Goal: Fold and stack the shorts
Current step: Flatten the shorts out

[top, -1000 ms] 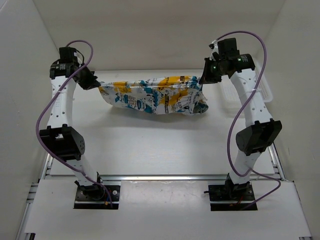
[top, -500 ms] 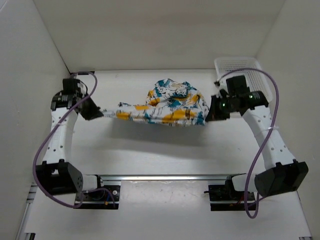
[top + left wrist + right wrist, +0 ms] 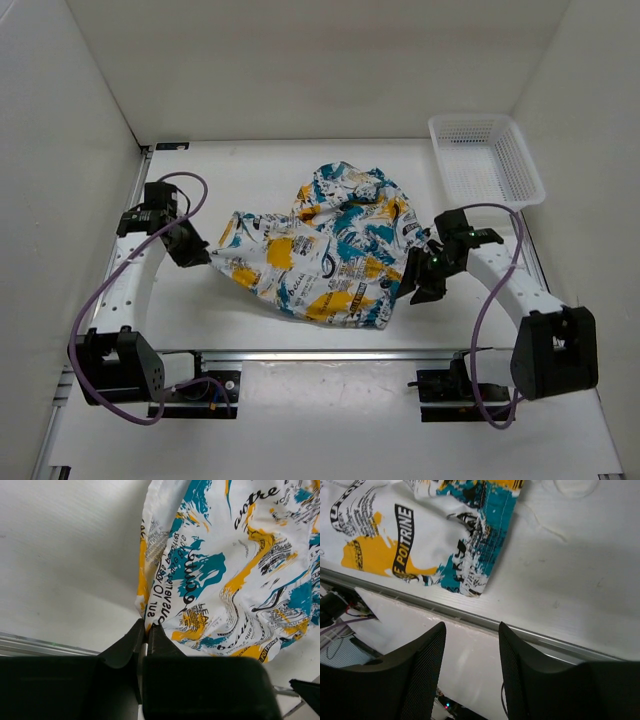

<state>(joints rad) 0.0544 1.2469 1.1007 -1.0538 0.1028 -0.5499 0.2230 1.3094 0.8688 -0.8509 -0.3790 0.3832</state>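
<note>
jaws of the left gripper [image 3: 146, 626] pinch the shorts [image 3: 320, 250] (right gripper [image 3: 471, 630] gapes wide, empty).

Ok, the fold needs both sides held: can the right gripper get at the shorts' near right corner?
Probably yes. The right gripper hangs open and empty beside the shorts, whose corner lies flat on the table with nothing between. The left gripper pinches the opposite edge.
</note>
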